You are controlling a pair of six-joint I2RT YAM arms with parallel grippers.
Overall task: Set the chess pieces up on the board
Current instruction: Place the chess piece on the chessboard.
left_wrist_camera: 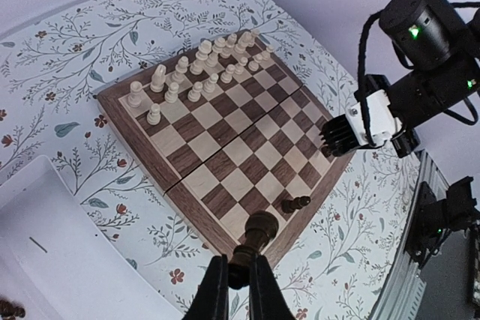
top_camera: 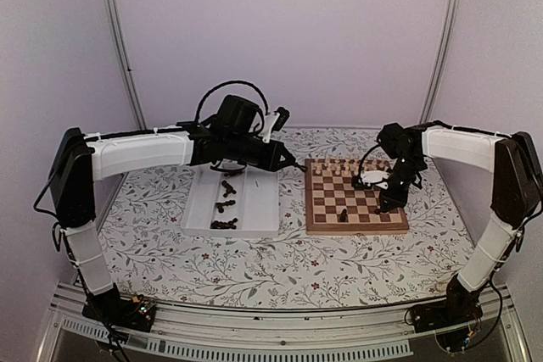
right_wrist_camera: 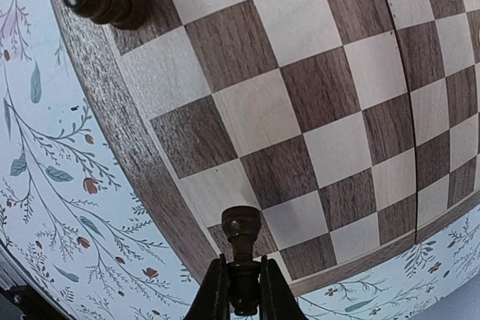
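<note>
Holding one dark piece each, both arms are at work on the chessboard (left_wrist_camera: 232, 155). The left fingers (left_wrist_camera: 212, 294) are clamped together on a dark chess piece (left_wrist_camera: 259, 234) that sticks out just ahead of their tips. From the wrist view it hangs by the board's near left corner, but I cannot tell whether it is over a square or just off the edge. The right fingers (right_wrist_camera: 211, 297) are pinched on a second dark piece (right_wrist_camera: 241, 234), held just beyond their tips over the edge row of the board, close to the wooden border. Whether its base touches the square cannot be told.

I judge the task to be about half done. The pale wooden pieces (left_wrist_camera: 201, 58) are lined up in the two rows farthest from both sets of fingers. On the dark side only one standing dark piece (right_wrist_camera: 105, 1) is placed, in the same edge row and several squares to the left of the right fingers. The other squares on that side are bare.

Behind and to the left of the left fingers, a white tray (top_camera: 259, 205) on the flowered surface (top_camera: 254, 269) holds several loose dark pieces (top_camera: 225, 225). Left to do: set down the two held pieces, then carry over the ones in the tray.
</note>
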